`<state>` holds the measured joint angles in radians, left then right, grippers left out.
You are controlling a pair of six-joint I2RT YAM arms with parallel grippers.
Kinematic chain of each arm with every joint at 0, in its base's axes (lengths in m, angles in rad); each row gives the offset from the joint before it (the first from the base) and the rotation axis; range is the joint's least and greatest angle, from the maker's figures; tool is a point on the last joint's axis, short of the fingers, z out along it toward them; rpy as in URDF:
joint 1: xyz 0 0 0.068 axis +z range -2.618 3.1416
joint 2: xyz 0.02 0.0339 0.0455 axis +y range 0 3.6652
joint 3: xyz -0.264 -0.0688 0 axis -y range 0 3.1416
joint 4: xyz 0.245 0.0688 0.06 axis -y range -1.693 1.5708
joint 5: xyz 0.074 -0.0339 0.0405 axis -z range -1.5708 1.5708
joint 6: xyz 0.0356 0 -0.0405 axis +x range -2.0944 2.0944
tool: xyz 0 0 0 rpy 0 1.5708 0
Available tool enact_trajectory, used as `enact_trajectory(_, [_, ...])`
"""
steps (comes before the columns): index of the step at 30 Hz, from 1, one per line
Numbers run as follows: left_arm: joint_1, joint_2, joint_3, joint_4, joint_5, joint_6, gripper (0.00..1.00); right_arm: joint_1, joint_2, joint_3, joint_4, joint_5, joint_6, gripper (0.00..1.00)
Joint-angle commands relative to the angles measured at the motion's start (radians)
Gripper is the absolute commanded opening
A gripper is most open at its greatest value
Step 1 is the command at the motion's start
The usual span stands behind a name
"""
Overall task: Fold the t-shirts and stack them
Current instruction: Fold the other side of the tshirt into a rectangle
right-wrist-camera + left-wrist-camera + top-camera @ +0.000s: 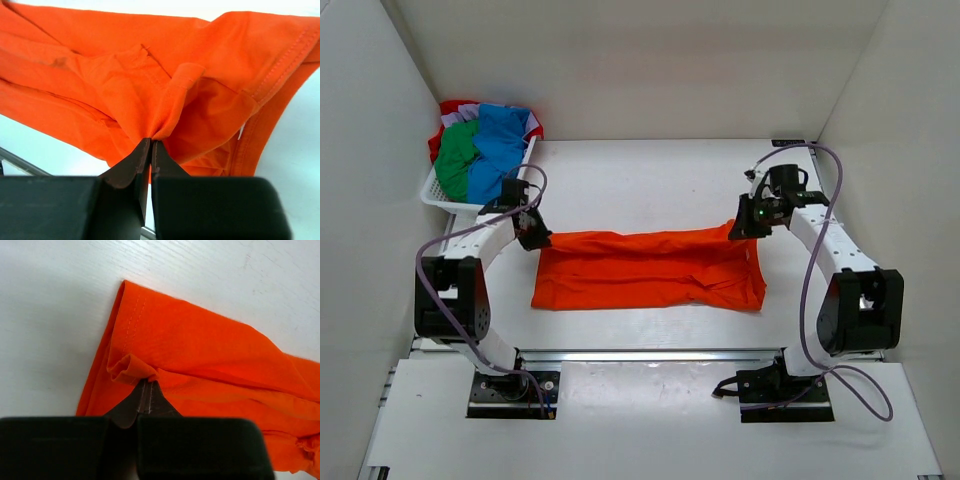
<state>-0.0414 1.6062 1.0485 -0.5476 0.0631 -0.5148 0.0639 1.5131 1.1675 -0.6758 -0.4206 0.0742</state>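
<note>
An orange t-shirt (650, 270) lies stretched across the middle of the table, folded lengthwise. My left gripper (535, 236) is shut on its far left corner; in the left wrist view the gripper (146, 381) pinches a small fold of orange cloth (200, 350). My right gripper (744, 226) is shut on the far right corner and holds it lifted; in the right wrist view the gripper (151, 140) pinches bunched orange cloth (150, 85). Blue (500, 145), green (456, 160) and red (452, 108) t-shirts are heaped in the basket at the back left.
A white plastic basket (448, 199) stands at the back left, close to my left arm. White walls enclose the table on three sides. A metal rail (650, 354) runs along the near edge.
</note>
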Motion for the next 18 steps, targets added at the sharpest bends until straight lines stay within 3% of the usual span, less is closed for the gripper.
enact_trajectory(1, [-0.005, -0.1, -0.057, 0.035, 0.01, -0.007, 0.0, -0.021, -0.054, -0.032, 0.065, -0.01, -0.02, 0.0])
enact_trajectory(13, [0.001, -0.175, -0.162, 0.026, -0.002, -0.007, 0.01, -0.029, -0.188, -0.216, 0.081, -0.003, -0.004, 0.0])
enact_trajectory(14, [0.005, -0.173, -0.169, 0.011, 0.001, -0.007, 0.04, -0.027, -0.203, -0.239, 0.062, 0.043, 0.022, 0.0])
enact_trajectory(16, [0.012, -0.184, -0.18, -0.011, -0.022, -0.004, 0.21, 0.005, -0.235, -0.27, -0.008, 0.168, 0.108, 0.0])
enact_trajectory(18, [0.034, -0.215, -0.202, -0.008, -0.035, -0.008, 0.33, 0.033, -0.318, -0.319, -0.059, 0.264, 0.189, 0.16])
